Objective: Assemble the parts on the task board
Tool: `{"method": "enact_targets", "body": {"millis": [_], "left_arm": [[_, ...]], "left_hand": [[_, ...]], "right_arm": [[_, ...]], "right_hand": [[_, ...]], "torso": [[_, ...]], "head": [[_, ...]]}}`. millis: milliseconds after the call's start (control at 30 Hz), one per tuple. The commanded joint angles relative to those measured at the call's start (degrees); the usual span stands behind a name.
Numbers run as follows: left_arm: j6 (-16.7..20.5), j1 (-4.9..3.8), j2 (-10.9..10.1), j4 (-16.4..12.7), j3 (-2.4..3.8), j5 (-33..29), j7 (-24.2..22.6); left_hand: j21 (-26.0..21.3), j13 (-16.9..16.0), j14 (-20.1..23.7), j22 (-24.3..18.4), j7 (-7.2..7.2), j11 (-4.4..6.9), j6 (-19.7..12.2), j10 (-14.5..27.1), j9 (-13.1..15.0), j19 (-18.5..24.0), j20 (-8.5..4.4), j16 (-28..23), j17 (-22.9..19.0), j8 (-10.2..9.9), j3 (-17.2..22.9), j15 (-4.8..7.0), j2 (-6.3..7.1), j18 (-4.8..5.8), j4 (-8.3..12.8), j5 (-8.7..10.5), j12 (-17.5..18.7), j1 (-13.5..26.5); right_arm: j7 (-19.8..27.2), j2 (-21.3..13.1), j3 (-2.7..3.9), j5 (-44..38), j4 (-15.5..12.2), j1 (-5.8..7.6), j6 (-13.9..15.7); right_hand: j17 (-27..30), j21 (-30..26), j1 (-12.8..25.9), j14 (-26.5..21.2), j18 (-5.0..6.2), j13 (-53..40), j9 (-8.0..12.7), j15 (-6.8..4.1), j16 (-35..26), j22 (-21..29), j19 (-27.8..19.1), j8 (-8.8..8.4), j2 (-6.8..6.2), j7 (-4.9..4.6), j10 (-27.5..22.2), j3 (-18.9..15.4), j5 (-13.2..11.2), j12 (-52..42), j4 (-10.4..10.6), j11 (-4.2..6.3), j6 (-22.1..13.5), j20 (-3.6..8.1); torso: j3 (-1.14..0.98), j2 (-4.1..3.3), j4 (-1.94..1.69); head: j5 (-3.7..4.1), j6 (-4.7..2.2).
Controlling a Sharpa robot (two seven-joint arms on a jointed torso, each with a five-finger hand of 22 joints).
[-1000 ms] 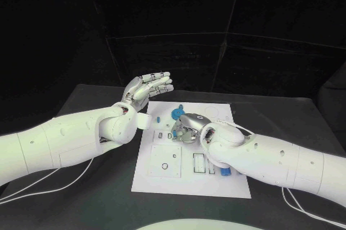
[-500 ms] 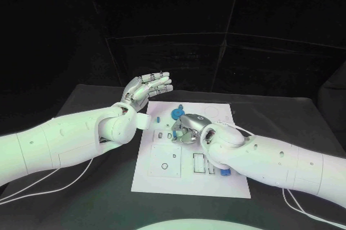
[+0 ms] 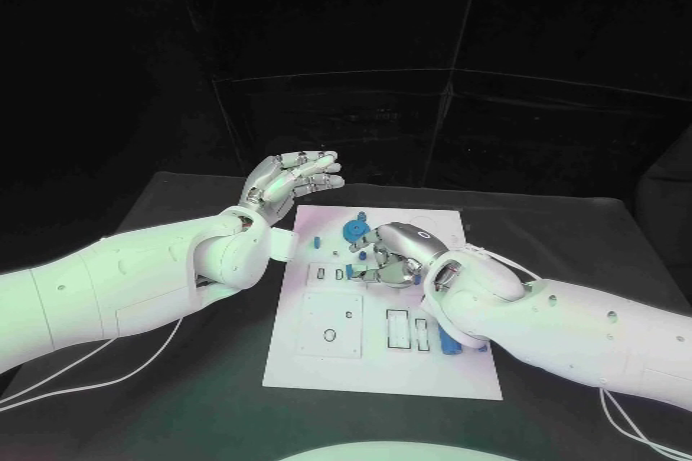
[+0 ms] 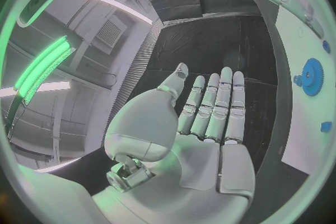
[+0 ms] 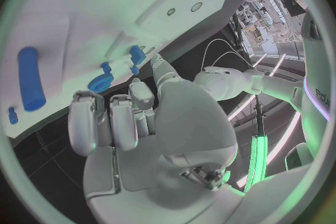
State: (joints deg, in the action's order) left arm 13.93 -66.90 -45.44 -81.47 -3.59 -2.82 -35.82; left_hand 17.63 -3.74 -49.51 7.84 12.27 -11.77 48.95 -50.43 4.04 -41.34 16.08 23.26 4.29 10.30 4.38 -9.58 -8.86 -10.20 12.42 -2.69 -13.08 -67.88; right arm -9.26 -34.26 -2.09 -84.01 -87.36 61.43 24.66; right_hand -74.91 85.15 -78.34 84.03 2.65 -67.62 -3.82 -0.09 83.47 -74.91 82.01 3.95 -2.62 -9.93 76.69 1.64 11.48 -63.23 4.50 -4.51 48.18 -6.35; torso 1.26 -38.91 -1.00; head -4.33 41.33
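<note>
The right hand [image 3: 392,253] is lifting and shifting to the right, fingers curled, apparently grasping nothing, beside the blue gear [image 3: 355,226]; left hand [image 3: 293,176] is hovering released. Best lowering slowly, squarely.

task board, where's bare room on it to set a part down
Free: the task board's near strip below the cutouts, and its far right corner. Crowded: the middle, under the right hand, beside the blue gear. The left hand hovers off the far left corner.

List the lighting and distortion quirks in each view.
Head view: dark backdrop, a green tint on the left arm, pinkish cast on the board. Left wrist view: fisheye bends edges; green strip lights glow beside the left hand. Right wrist view: fisheye circle, green glow at its rim.
</note>
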Motion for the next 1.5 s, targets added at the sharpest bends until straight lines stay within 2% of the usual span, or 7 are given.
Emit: {"method": "enact_targets", "body": {"millis": [33,333,600,733,967,1167,1500], "left_arm": [[-2.6,-0.11,-0.2,0.5,0.06,3.8,2.1],[-8.8,-0.48,-1.2,1.8,0.08,19.1,12.6],[-17.7,-3.18,-1.1,2.0,0.09,37.7,33.2],[-20.5,-4.45,-0.4,2.2,0.08,44.8,43.6],[-23.8,-5.91,2.4,2.8,-0.08,53.0,57.2],[-21.0,-9.08,5.0,3.0,-4.71,57.3,63.7],[-23.2,-10.41,8.2,4.3,-6.65,59.3,68.9]], "left_hand": [[1.9,0.0,-5.4,0.6,1.60,1.00,2.2,-2.8,-0.1,-4.1,-1.22,0.9,0.4,0.4,0.1,1.44,-0.31,-0.50,0.5,-0.19,-0.2,0.7],[11.1,-1.3,-31.2,4.1,-3.56,7.39,9.4,-19.1,0.1,-21.8,-8.69,11.2,7.5,0.8,0.2,9.12,-0.23,-0.60,0.5,-0.50,-2.2,3.7],[23.9,-7.8,-38.4,11.3,-5.87,9.92,10.0,-27.5,1.4,-35.2,-13.05,52.0,58.7,1.7,-2.2,12.55,1.05,0.06,-2.3,-0.26,-10.1,7.0],[49.5,-18.7,-39.5,44.1,-7.35,11.51,9.2,-24.8,5.1,-42.9,-14.15,64.2,79.4,8.1,-7.1,13.27,1.52,4.27,-8.9,-0.49,-24.4,9.4],[52.9,-36.2,-39.4,48.2,-8.07,11.78,4.7,-19.7,11.9,-42.0,-14.37,64.9,81.0,19.3,-14.7,13.76,0.91,4.49,-18.8,-0.30,-42.8,10.3],[53.4,-40.6,-39.6,49.0,-8.60,12.40,2.3,-19.7,15.8,-42.0,-14.75,65.3,82.0,25.2,-17.6,14.22,0.65,4.53,-22.4,-0.01,-47.1,8.4],[55.2,-44.4,-39.9,52.0,-9.31,13.03,0.6,-20.9,19.5,-42.5,-15.17,65.8,83.2,30.6,-20.0,14.67,0.50,4.98,-25.3,-0.07,-50.6,6.2]], "right_arm": [[9.9,-2.6,0.13,8.5,-2.3,1.78,1.4],[15.0,-10.1,0.12,21.5,-4.2,8.32,-5.3],[16.1,-14.7,0.13,30.6,-0.1,11.80,-5.3],[16.1,-15.4,0.12,32.1,1.1,12.29,-5.3],[15.4,-15.7,0.12,32.1,1.8,12.60,-5.8],[14.0,-15.5,0.11,30.7,2.0,12.68,-5.9],[12.5,-15.0,0.11,29.0,2.4,12.74,-5.4]], "right_hand": [[-2.6,-0.2,-0.4,3.3,0.03,0.3,-0.2,0.38,-0.2,-3.5,-0.3,0.45,-0.14,0.03,0.1,-0.4,0.0,0.1,0.0,-0.09,0.3,-0.31],[0.8,-1.9,-2.1,2.4,0.81,2.5,-0.5,-0.02,-2.4,-0.1,-2.8,1.60,0.95,0.54,-1.5,0.2,0.2,2.8,-0.7,0.39,2.6,-0.03],[2.5,-2.8,-2.6,2.0,1.18,3.6,-0.4,-0.19,-3.6,1.6,-4.0,1.82,1.43,0.67,-2.1,0.4,0.5,4.1,-0.9,0.55,3.2,0.16],[3.0,-3.1,-2.6,1.9,1.28,3.8,-0.4,-0.22,-3.9,2.1,-4.3,1.84,1.44,0.69,-2.2,0.3,0.7,4.4,-0.9,0.56,3.3,0.19],[3.5,-3.4,-2.6,1.8,1.41,4.1,-0.4,-0.24,-4.3,2.6,-4.7,1.84,1.36,0.71,-2.4,0.3,0.8,4.8,-1.0,0.58,3.3,0.22],[3.9,-3.7,-2.3,1.7,1.52,4.4,-0.3,-0.25,-4.6,3.2,-5.0,1.83,1.29,0.71,-2.5,0.0,0.8,5.1,-0.7,0.57,3.3,0.26],[4.2,-4.1,-2.2,1.6,1.66,4.7,-0.2,-0.28,-5.0,3.9,-5.5,1.67,1.19,0.70,-2.7,-0.2,1.2,5.5,-0.7,0.58,3.1,0.29]], "torso": [[0.07,0.09,0.16],[-0.42,0.84,0.14],[-0.76,1.90,0.46],[-1.21,2.20,0.67],[-1.30,2.29,0.60],[-1.15,2.03,0.67],[-1.31,1.98,0.75]], "head": [[-0.03,-0.29],[0.07,-0.48],[0.10,-0.13],[-0.20,0.10],[-0.12,0.23],[-0.43,0.35],[-0.67,0.65]]}}
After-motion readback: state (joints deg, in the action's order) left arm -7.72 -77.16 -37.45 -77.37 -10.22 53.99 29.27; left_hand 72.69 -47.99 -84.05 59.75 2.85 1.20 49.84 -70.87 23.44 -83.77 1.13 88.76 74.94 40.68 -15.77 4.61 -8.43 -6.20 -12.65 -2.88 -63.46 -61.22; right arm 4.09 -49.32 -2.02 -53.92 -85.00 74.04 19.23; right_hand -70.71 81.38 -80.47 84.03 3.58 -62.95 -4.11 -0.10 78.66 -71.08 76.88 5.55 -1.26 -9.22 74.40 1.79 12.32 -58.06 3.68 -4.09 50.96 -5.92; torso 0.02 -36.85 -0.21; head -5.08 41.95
